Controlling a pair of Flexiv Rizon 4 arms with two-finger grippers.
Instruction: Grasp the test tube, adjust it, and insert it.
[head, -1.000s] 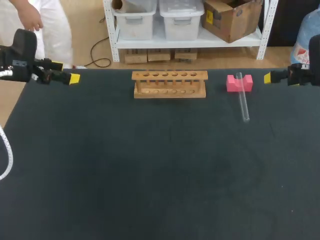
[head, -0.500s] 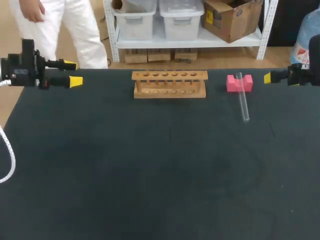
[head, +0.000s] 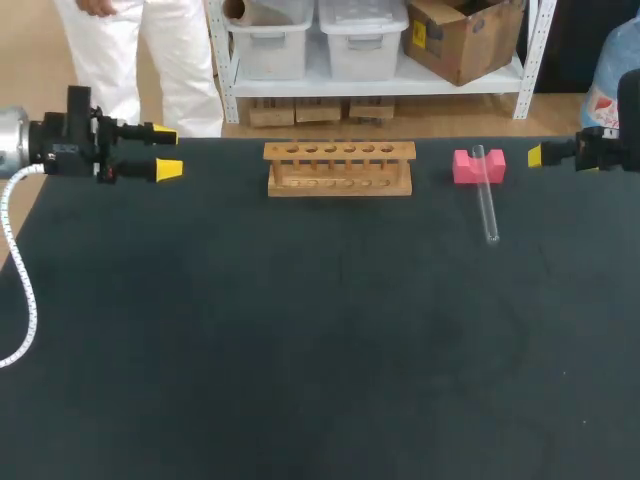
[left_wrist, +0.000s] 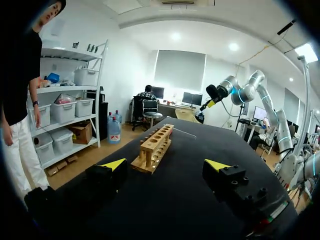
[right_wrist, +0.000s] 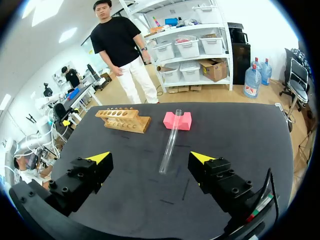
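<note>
Fingers on both sides spread wide, nothing held. Left gripper (head: 163, 150) sits at the table's (head: 300, 350) 10 o'clock, right gripper (right_wrist: 150, 158) at the 2 o'clock edge. Test tube (head: 487, 200) lies around 1 o'clock, far end propped in the pink block (head: 465, 168), near end on the table, ahead of the right gripper. Rack (head: 339, 168) at 12. I'd call this pre-grasp. Next: right arm over the tube's middle, fingers straddling it crosswise, gentle close since glass rolls.

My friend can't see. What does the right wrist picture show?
A clear test tube lies on the black table, one end propped on a pink block, ahead of the open gripper. An empty wooden rack stands beside the block.
</note>
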